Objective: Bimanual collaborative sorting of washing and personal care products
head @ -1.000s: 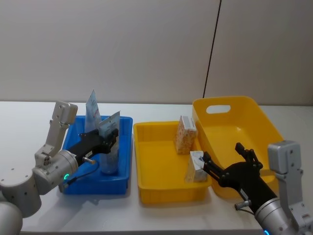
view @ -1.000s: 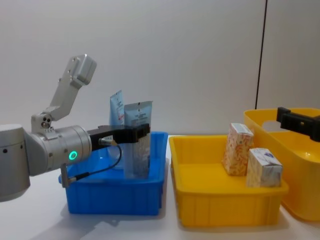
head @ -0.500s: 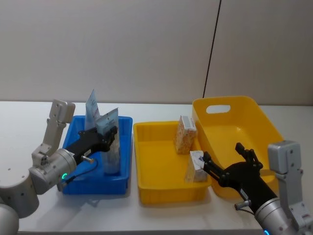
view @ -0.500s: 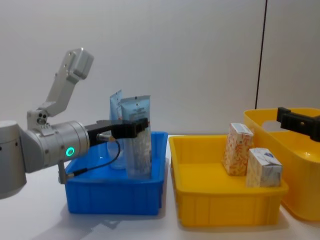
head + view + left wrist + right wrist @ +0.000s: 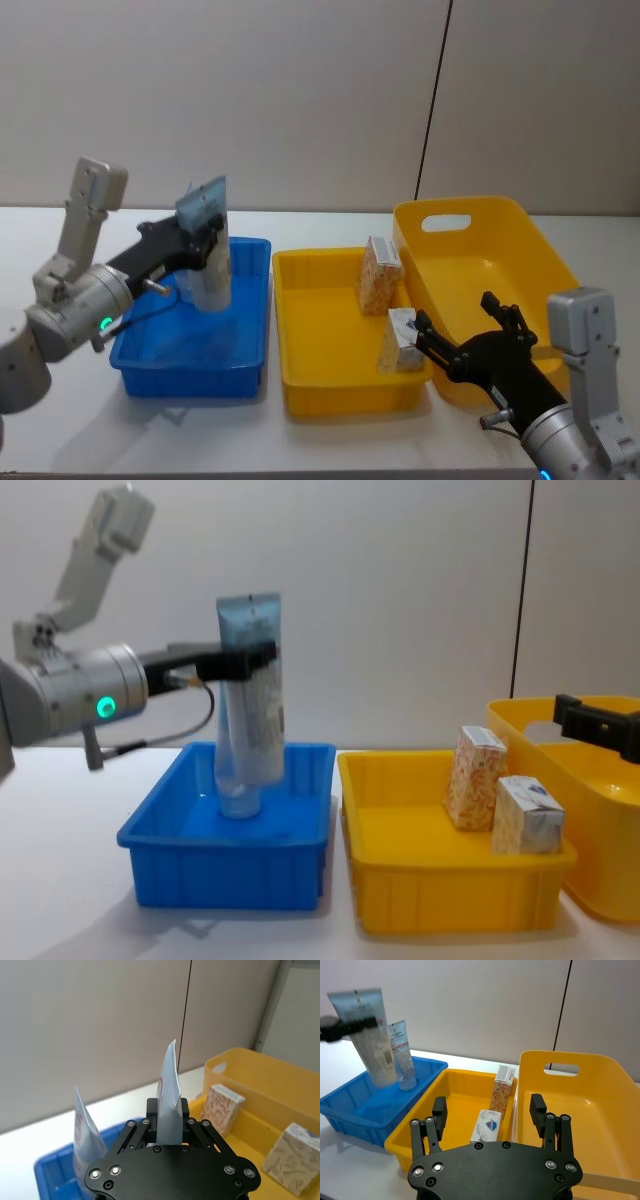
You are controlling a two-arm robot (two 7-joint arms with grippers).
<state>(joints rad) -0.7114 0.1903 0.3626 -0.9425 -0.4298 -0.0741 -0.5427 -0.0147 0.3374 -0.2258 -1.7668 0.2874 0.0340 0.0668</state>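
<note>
Aloft, the left gripper (image 5: 250, 662) pinches the grey-blue squeeze tube (image 5: 258, 730) near its flat end, its lower end over the blue bin (image 5: 230, 870); the right gripper (image 5: 489, 1105) hovers, fingers spread, near the yellow bins (image 5: 345, 395).

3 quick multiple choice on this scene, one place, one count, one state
1. Where do the speckled carton and white carton stand? A) table B) tall yellow bin C) low yellow bin
2. How many tubes? A) two B) one C) four
3. The left gripper is: A) open B) shut on the grey tube C) shut on a carton
Answers: C, both stand inside it. A, grey tube held, clear tube in the blue bin. B, it clamps that tube over the bin; right gripper is open.
</note>
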